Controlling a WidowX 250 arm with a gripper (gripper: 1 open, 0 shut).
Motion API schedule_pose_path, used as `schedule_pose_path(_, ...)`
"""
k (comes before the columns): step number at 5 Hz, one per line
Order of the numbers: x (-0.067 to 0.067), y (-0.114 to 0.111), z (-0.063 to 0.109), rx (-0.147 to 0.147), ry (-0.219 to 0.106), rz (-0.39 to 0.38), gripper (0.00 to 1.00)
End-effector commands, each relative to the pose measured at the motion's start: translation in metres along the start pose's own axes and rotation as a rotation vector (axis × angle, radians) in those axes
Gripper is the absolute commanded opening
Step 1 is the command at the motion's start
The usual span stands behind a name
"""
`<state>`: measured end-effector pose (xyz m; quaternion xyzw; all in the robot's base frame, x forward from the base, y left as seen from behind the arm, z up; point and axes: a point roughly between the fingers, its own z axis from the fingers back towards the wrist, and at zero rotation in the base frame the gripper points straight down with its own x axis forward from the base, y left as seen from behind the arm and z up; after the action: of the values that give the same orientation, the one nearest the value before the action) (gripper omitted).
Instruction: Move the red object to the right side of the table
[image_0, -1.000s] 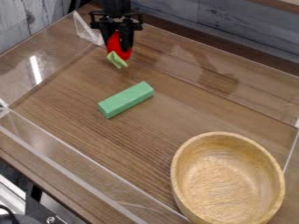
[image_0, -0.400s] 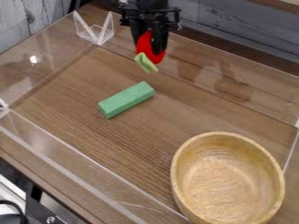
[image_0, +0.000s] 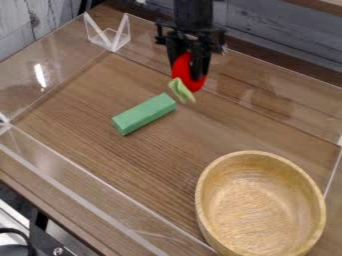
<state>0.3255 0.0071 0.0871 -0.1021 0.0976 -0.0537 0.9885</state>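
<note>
The red object, a small rounded toy fruit with a light green leafy end pointing down, hangs just above the table near its back middle. My gripper is shut on it from above, its black fingers flanking the red body. The fruit's green tip sits close to the right end of a flat green block. Much of the red body is hidden between the fingers.
A flat green rectangular block lies diagonally left of centre. A round wooden bowl fills the front right corner. Low clear acrylic walls border the tabletop, with a folded clear piece at the back left.
My gripper has carried the red object rightward and slightly toward the front, from the back left area to the back middle. The block and bowl have stayed put.
</note>
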Motion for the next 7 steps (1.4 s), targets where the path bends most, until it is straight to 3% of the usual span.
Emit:
schedule_pose_path(1, 0.008, -0.02, 0.018, 0.028, -0.094, -0.032, 0.0)
schedule_pose_path(4, 0.03, -0.045, -0.032, 0.053, -0.065, -0.093, 0.0)
schedule_pose_path(5, 0.031, -0.044, -0.029, 0.052, -0.086, -0.091, 0.0)
schedule_pose_path(7, 0.032, -0.043, -0.029, 0.045, -0.094, -0.091, 0.0)
